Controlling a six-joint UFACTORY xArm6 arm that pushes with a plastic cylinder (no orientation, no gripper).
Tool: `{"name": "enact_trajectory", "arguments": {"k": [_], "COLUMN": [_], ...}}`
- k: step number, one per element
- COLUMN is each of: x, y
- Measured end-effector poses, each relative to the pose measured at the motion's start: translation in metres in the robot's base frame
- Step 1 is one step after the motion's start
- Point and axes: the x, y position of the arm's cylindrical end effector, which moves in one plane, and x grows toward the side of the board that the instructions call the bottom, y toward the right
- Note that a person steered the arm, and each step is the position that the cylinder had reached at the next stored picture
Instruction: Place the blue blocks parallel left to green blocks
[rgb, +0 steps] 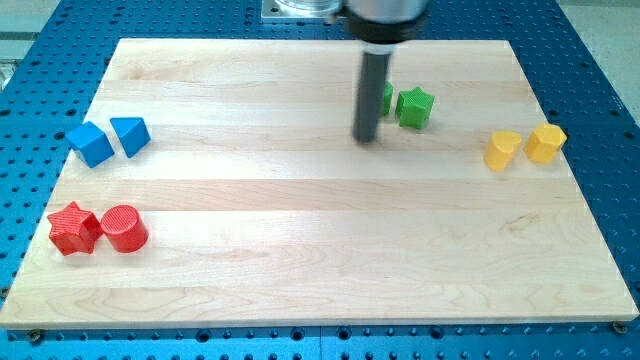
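Two blue blocks lie at the view's left: a blue cube (90, 144) and a blue triangular block (131, 135) beside it. A green star block (414, 106) sits right of centre near the view's top. A second green block (387, 97) shows just left of it, mostly hidden behind the rod. My tip (366, 137) rests on the board just left of and below the green blocks, far right of the blue blocks.
A red star block (73, 228) and a red cylinder (124, 228) lie at the view's lower left. Two yellow blocks (502, 150) (546, 143) lie at the view's right. The wooden board (320, 260) sits on a blue perforated table.
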Motion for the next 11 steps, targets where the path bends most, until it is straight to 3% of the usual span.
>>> {"name": "enact_trajectory", "arguments": {"k": [1, 2, 4, 5, 6, 7, 9, 11], "x": [0.050, 0.081, 0.083, 0.075, 0.025, 0.004, 0.006, 0.017], "y": [-0.062, -0.178, -0.330, -0.337, -0.313, -0.241, -0.123, -0.127]}}
